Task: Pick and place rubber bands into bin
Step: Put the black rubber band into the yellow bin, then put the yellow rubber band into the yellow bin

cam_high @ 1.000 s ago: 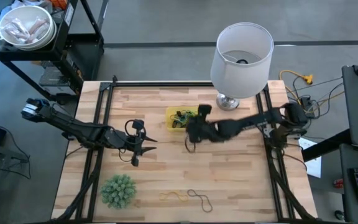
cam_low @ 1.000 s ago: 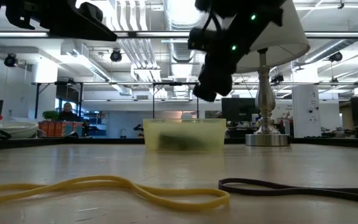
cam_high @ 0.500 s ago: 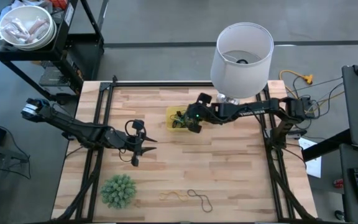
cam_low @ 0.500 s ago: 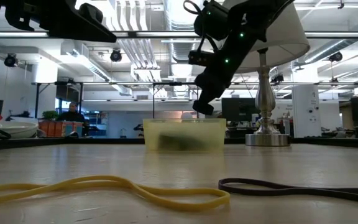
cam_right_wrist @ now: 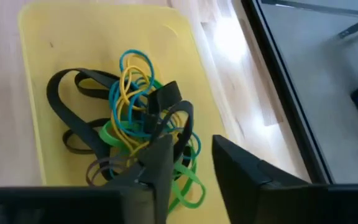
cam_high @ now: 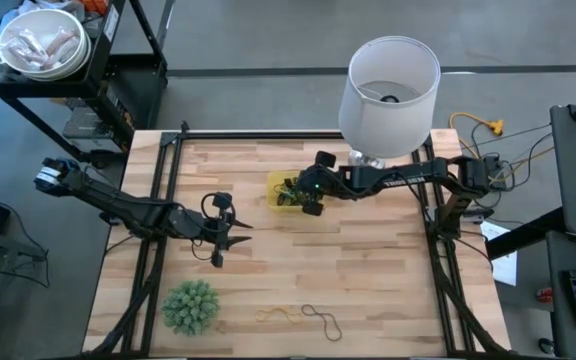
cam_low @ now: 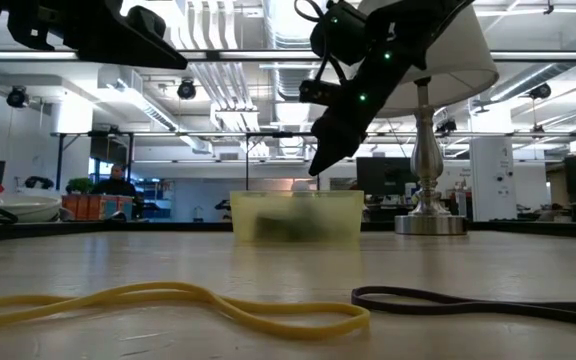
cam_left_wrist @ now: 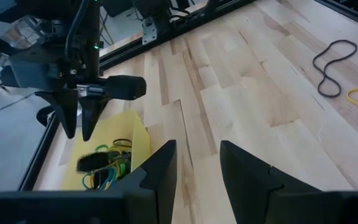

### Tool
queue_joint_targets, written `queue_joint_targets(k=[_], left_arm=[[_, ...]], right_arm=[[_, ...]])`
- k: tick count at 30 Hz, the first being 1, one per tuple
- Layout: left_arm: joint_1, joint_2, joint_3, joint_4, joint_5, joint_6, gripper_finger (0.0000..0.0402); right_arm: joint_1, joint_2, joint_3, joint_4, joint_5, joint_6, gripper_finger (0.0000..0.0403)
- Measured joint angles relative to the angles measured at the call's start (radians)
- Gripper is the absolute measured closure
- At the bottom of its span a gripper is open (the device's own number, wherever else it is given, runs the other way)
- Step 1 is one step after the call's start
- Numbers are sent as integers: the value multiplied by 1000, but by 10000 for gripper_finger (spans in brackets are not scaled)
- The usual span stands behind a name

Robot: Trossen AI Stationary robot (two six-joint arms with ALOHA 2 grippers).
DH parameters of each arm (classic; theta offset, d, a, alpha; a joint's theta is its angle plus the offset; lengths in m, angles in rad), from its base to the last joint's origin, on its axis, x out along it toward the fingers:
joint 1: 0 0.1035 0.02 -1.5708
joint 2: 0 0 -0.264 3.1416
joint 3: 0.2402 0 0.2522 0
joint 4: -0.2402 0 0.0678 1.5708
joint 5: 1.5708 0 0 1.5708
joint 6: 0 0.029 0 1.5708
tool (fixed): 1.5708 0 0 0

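Your left end effector (cam_high: 223, 243): over left-center of surface (cam_high: 388, 290), fingers apart, nothing between them. Spiky green plant (cam_high: 189, 306) near front edge, left. Yellow band (cam_high: 281, 316) and dark band (cam_high: 322, 320) lie loose near front edge, side by side. Yellow bin (cam_high: 280, 198) near back edge, center, holds tangle of bands (cam_right_wrist: 138, 140). Your right end effector (cam_high: 311, 196) hangs over bin, fingers slightly apart, empty. Lamp (cam_high: 388, 85) at back edge, right.
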Motion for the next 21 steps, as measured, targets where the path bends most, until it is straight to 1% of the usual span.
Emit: queue_joint_targets(k=[3, 7, 10, 14, 16, 18, 21], left_arm=[[0, 0, 0, 0, 0, 0, 295], [0, 0, -7, 1, 17, -2, 295], [0, 1, -15, 0, 92, -3, 295], [0, 31, -16, 22, 257, -5, 294], [0, 63, -17, 62, 335, -3, 294], [-1, 103, -17, 90, 372, -1, 295], [0, 175, 12, 104, 374, -2, 294]], right_arm=[[2, 0, 3, 2, 0, -1, 273], [36, -17, 4, 1, 4, -54, 258], [80, -45, 9, -12, 3, -101, 259], [151, -104, 10, -44, 4, -131, 269], [188, -145, 10, -83, 4, -126, 274], [233, -181, 10, -121, 4, -104, 278], [303, -236, 10, -205, 3, -33, 283]])
